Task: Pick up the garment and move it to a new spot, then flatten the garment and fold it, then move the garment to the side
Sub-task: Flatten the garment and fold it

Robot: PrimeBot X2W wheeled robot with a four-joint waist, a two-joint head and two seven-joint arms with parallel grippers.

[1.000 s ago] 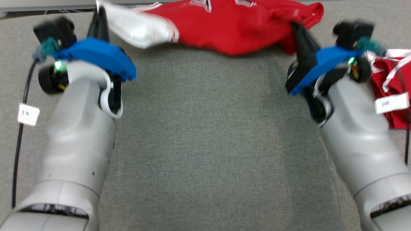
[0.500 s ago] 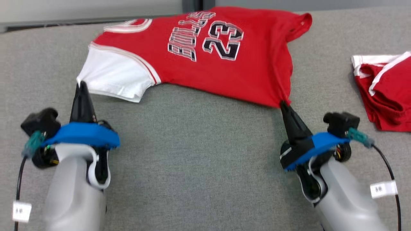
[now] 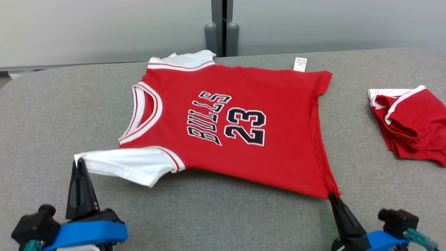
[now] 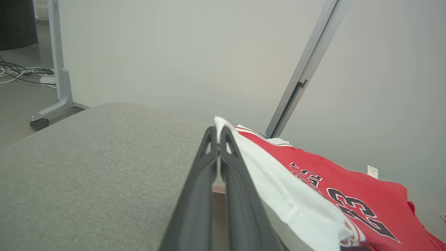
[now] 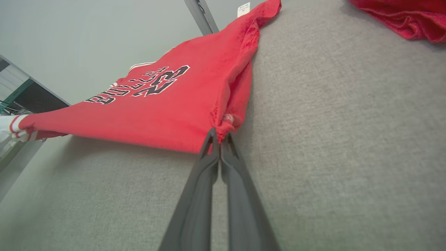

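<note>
Looking down from the head, you have the red jersey (image 3: 237, 129) spread face up on the grey padded table (image 3: 52, 115), turned sideways, with its neckline to the left, its hem to the right and the black "BULLS 23" print across the middle. Your left gripper (image 3: 79, 162) sits at the near left with its two dark fingers (image 4: 198, 195) pressed flat together on the tip of the near white sleeve (image 3: 129, 167); in the left wrist view you can see white cloth pinched between the closed tips. Your right gripper (image 3: 331, 196) sits at the near right, clamped just as tightly, with the near hem corner gathered into a small knot of red cloth right at its tips. Between your two grips the near edge of the jersey is drawn taut and raised a little off the table, with a shadow beneath it, while the far part lies on the surface. The far white sleeve (image 3: 188, 57) pokes out at the far edge, close to the foot of the grey post (image 3: 216, 14) behind the table. A small white label (image 3: 300, 64) sticks out by the far hem corner. Well apart on the right, a second red garment (image 3: 414, 125) with white trim lies crumpled on the table
</note>
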